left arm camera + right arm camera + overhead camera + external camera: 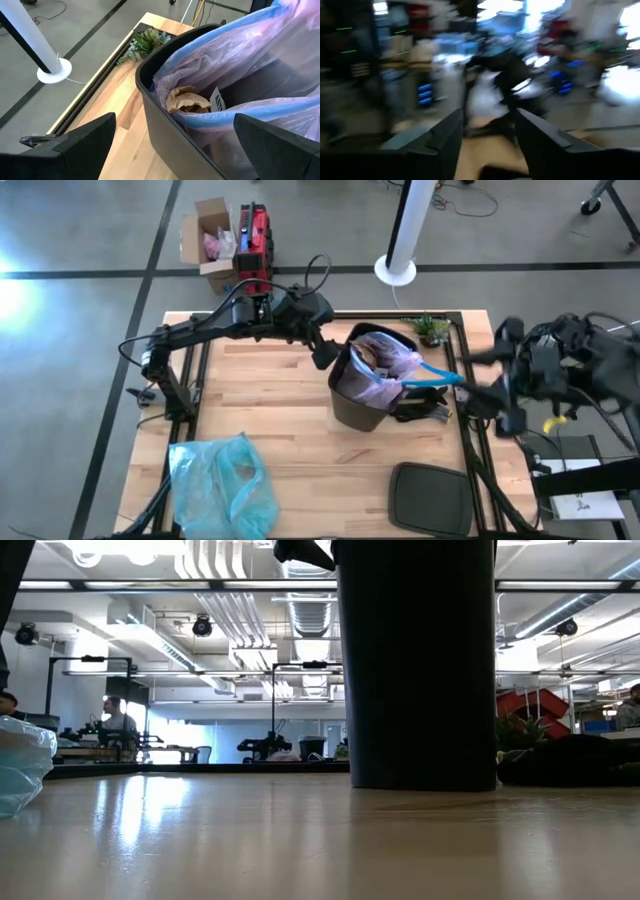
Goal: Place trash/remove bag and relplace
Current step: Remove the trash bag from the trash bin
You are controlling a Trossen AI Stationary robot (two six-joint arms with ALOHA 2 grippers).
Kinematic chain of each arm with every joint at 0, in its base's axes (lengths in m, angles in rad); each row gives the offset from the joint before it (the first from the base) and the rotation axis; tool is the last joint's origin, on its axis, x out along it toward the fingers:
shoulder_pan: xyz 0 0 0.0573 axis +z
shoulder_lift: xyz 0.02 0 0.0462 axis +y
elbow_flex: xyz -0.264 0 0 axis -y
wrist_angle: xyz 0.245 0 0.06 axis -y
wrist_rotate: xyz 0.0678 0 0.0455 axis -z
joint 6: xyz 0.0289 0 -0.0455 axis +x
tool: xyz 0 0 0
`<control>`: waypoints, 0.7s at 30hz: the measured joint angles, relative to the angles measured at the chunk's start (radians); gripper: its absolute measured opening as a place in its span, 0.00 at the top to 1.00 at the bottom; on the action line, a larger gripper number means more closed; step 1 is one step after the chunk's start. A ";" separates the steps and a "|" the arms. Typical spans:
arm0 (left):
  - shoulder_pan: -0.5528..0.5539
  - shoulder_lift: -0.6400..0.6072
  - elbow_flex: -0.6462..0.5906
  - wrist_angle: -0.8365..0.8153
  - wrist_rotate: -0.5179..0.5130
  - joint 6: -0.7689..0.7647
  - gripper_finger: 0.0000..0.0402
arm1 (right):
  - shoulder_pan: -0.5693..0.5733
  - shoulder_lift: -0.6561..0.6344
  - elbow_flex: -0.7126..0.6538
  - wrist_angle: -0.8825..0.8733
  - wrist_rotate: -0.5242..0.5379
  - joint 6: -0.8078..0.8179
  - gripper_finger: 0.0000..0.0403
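A black bin [352,402] stands on the table's right half, lined with the pale lavender bag [392,365]. A crumpled brown scrap [187,100] and a white printed slip [218,100] of trash lie inside. A blue drawstring loop [430,373] sticks out of the bag toward the table's right edge. My left gripper [325,352] hovers open at the bin's far-left rim [150,95], touching nothing. My right gripper [478,378] is blurred at the table's right edge, just past the loop's end. Its fingers stand apart with nothing between them [492,135].
A light-blue plastic bag [222,485] lies at the near left corner. A black lid [430,498] lies near the right front. A small plant [428,330] and a dark object [420,408] sit close to the bin. A cardboard box [210,240] stands on the floor beyond.
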 joint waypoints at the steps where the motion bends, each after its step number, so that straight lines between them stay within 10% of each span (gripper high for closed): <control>1: 0.000 0.000 0.000 0.000 0.000 0.000 0.03 | 0.017 0.000 0.000 -0.080 0.002 0.087 0.52; 8: 0.000 0.000 0.000 -0.001 0.000 -0.024 0.03 | 0.069 0.007 -0.011 -0.518 -0.004 0.595 0.50; 21: -0.003 0.000 0.000 0.009 -0.018 -0.173 0.03 | 0.070 -0.011 -0.063 -0.524 -0.005 0.309 0.53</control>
